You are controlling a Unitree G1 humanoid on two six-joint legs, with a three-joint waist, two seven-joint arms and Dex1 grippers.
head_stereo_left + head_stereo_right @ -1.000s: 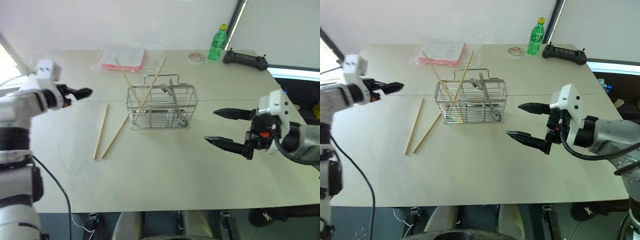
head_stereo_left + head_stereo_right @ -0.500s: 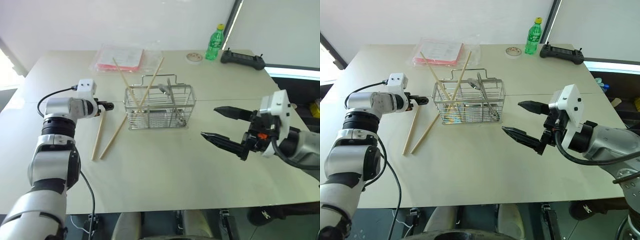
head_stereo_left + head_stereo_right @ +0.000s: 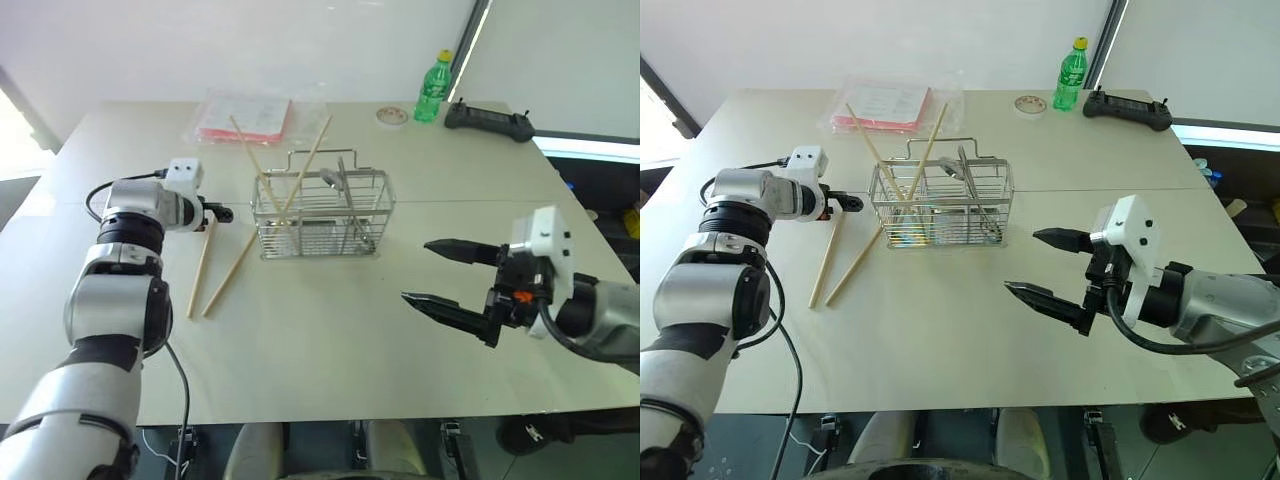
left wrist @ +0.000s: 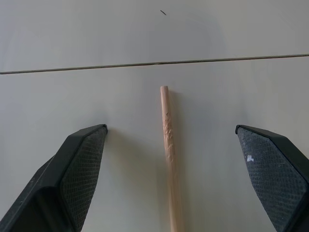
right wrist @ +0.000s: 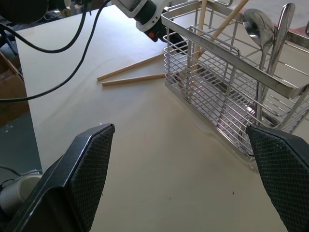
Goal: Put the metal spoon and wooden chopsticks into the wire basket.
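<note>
I'm seeing bare table (image 3: 330,350) lying open across the lower centre; the wire basket (image 3: 320,215) is blocking mid-frame, two wooden chopsticks (image 3: 215,268) lying just left of it.

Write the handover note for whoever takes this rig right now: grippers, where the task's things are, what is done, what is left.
Left gripper: open, empty, low over the table, its fingers either side of the far end of one loose chopstick, not touching it.
Right gripper: open, empty, held above the table to the right of the wire basket.
Done: the metal spoon stands in the basket; two chopsticks lean crossed inside it.
Left: two chopsticks lie on the table left of the basket, the second one slanting up toward the basket's lower left corner. Grasp each and drop it in.
</note>
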